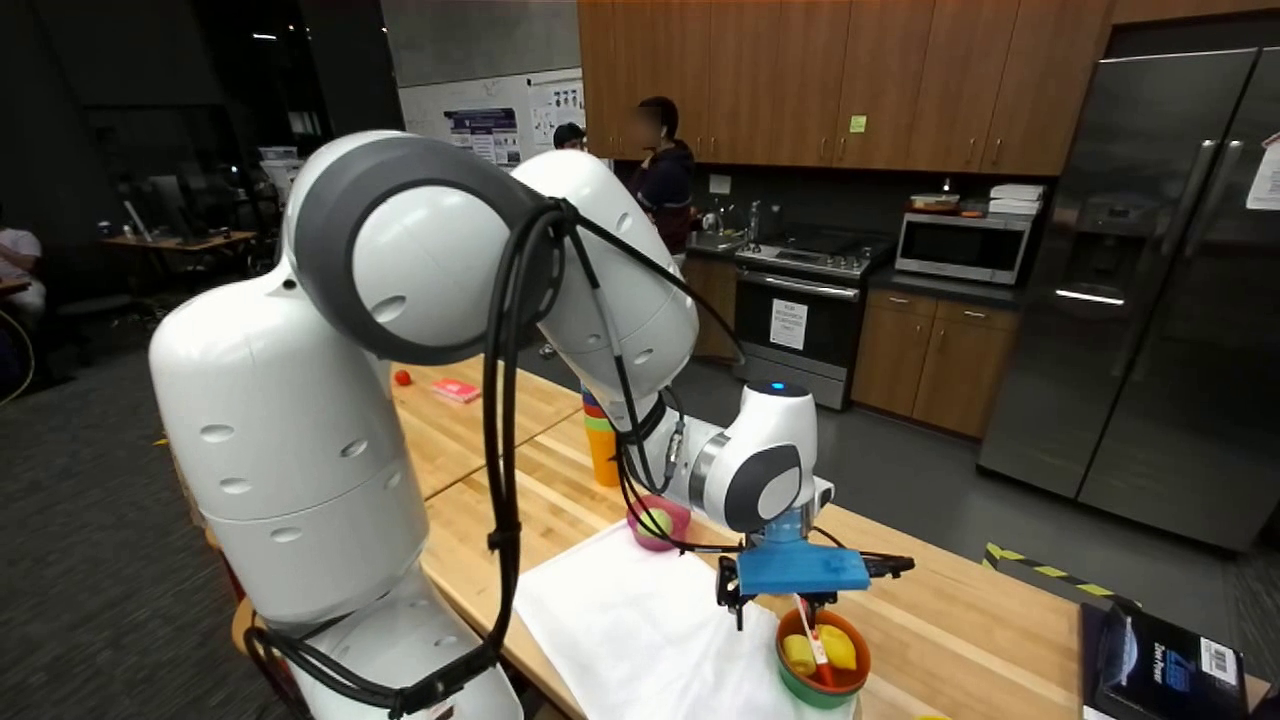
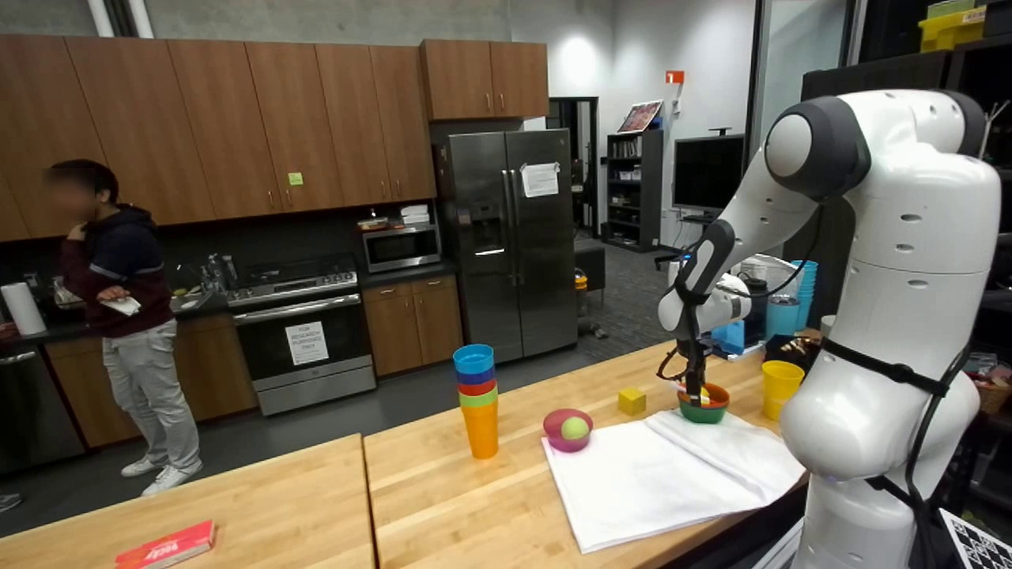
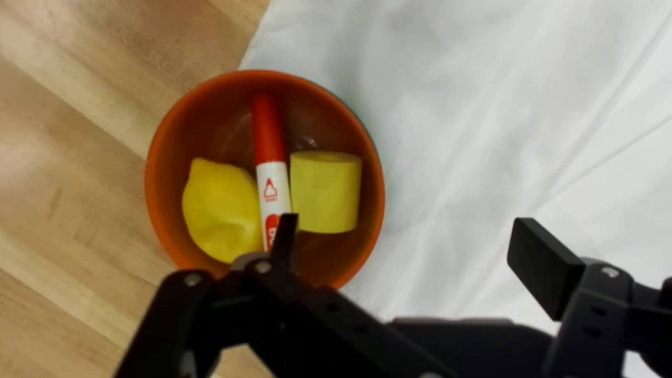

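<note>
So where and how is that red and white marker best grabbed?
Grip the marker by its upper white barrel, probably from above, jaws closing across its width: that end leans up past the bowl, while the lemon and yellow cylinder flank the marker lower down.

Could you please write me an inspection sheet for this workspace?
Surface: wooden table, partly covered by a creased white cloth.
Things at hand: green bowl, orange inside, at the cloth's edge, containing a red-and-white marker, a lemon-shaped yellow object and a yellow cylinder.
Clutter: stacked cups, pink bowl with a green ball, yellow block, yellow cup.
Gripper: open, holding nothing; one finger close to the marker, contact unclear.
Cables: bundled black cables hanging beside the arm.
Surroundings: oven, refrigerator, cabinets and a standing person beyond the table.
</note>
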